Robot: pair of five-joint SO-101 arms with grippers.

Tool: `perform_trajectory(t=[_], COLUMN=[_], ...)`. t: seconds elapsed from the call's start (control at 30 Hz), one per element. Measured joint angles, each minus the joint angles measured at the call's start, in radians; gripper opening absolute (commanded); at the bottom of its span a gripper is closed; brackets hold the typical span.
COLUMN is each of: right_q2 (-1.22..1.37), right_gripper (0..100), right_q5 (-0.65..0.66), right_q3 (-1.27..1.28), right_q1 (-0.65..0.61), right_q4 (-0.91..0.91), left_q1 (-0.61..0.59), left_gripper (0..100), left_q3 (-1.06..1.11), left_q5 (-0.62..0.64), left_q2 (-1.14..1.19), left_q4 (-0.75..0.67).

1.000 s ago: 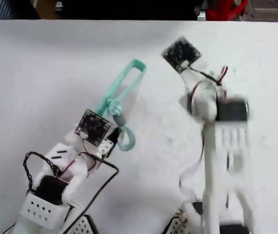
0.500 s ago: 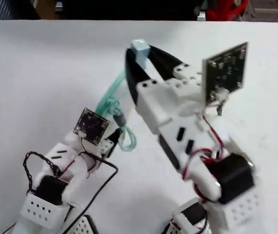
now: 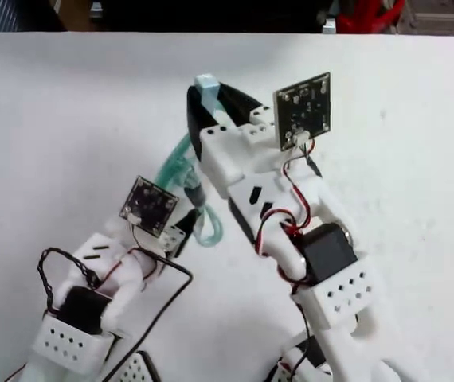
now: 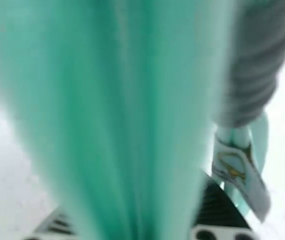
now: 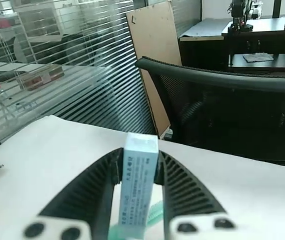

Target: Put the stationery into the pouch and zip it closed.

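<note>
Left arm: enters at the lower left of the high view and slants up and right, low over the white desk (image 3: pixel 68 103). Its camera board (image 3: pixel 151 207) faces up. Left claw (image 3: pixel 187 227) sits at the lower end of the pouch (image 3: pixel 176 161). Whether it is spread or closed cannot be told.

Pouch: mint green, standing on edge on the desk left of centre and running diagonally up and right. Its loop strap (image 3: pixel 208 228) curls beside the left claw. In the left wrist view the pouch (image 4: pixel 122 115) is pressed close to the lens. A grey ribbed piece (image 4: pixel 255 65) and a tagged strap (image 4: pixel 237 172) lie next to it.

Right arm: comes up from the bottom edge right of centre and bends at a black motor (image 3: pixel 328 253). From there it stretches up and left, crossing above the upper part of the pouch. Right claw (image 3: pixel 206 86), at upper centre, is narrowed onto a pale blue block (image 3: pixel 205 80), which is held above the desk near the pouch's far end. The right wrist view shows the claw (image 5: pixel 139 154) pinching the block (image 5: pixel 138 187) upright between both black jaws.
</note>
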Motion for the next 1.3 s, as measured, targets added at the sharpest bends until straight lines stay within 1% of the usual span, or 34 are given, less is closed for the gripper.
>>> perform_trajectory(t=[0.3,0.43,0.83,0.97,1.07,1.17,1.23,1.27,1.3], right_q2=[0.012,0.011,0.014,0.014,0.014,0.023,0.061,0.087,0.115], right_gripper=[1.8,1.8,1.8,1.8,1.8,1.8,2.7,5.1,9.9], right_q5=[0.000,0.002,0.017,0.043,0.049,0.049,0.049,0.049,0.049], right_q3=[0.005,0.005,-0.021,-0.074,-0.115,-0.141,-0.167,-0.183,-0.199], right_q1=[-0.115,-0.110,-0.018,-0.021,-0.061,-0.106,-0.114,-0.115,-0.117], right_q4=[0.081,0.083,0.100,0.215,0.305,0.334,0.339,0.345,0.358], left_q1=[0.000,0.000,0.000,0.003,0.000,0.000,0.000,0.000,0.000], left_gripper=[18,18,17,18,18,19,19,19,19], left_q3=[0.002,0.002,0.002,0.002,0.002,0.002,0.002,0.002,0.002], left_q5=[0.002,0.002,0.002,0.002,0.002,0.002,0.002,0.002,0.002], left_q2=[0.000,0.000,0.000,0.000,0.000,0.000,0.000,0.000,0.000], left_q4=[0.000,0.000,0.000,0.000,0.000,0.000,0.000,0.000,0.000])
